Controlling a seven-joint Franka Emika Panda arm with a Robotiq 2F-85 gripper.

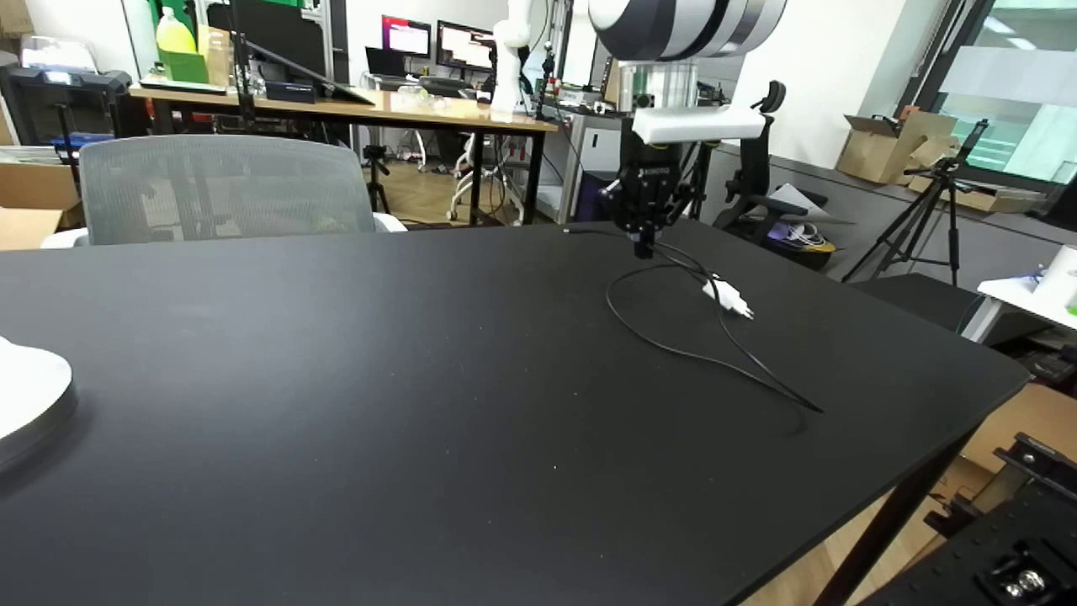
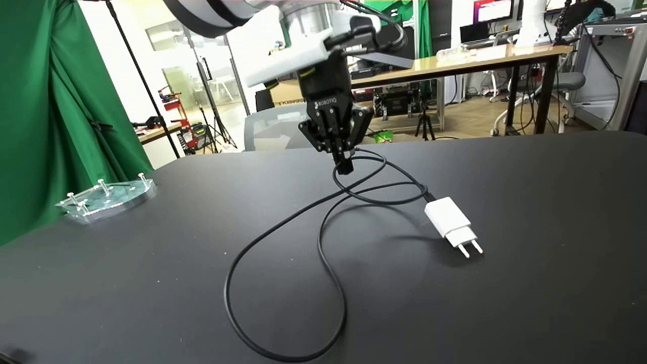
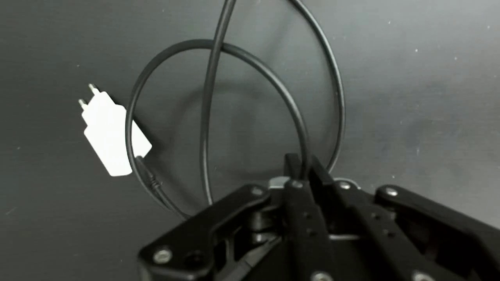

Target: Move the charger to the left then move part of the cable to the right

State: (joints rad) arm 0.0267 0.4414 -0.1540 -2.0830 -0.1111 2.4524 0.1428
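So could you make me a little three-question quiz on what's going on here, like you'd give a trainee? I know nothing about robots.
1. How many prongs stick out of the charger?
2. What is the gripper pinching? a) the charger b) the cable c) nothing
3. True or false: the charger and the cable are the same colour.

Key: 1. Two. 2. b; in the wrist view the cable runs in between the gripper's fingertips. 3. False; the charger is white, the cable black.
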